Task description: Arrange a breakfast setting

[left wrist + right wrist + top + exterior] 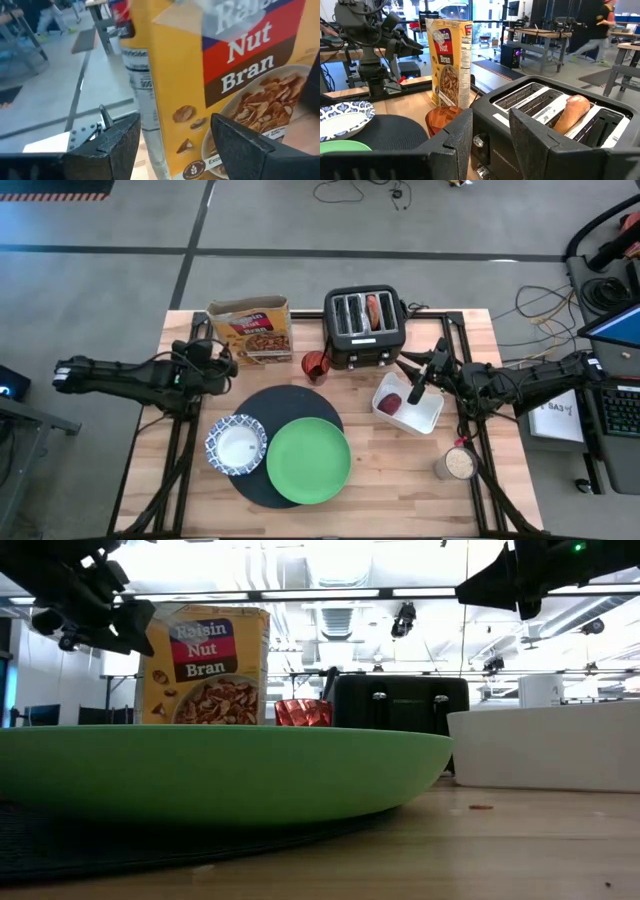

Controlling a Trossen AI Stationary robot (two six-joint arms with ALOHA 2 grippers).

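Observation:
The big black mat (262,408) lies at the table's middle. The lime-green plate (308,461) sits on its near right part, and the blue-and-white bowl (236,445) sits on its left edge. The dark-red lump (391,402) lies in the white tray (428,416). A tan bagel piece (572,112) stands on edge in a slot of the toaster (364,328). A dark handle, likely the spoon's, sticks up out of the red cup. My left gripper (226,361) is open and empty, just near of the cereal box (240,75). My right gripper (428,368) is open and empty, above the tray's far edge, pointing at the toaster.
A Raisin Nut Bran box (250,330) stands at the far left of the table. A red cup (316,366) stands between the box and the toaster. A jar (458,463) stands at the near right. Bare wood shows near of the tray and left of the bowl.

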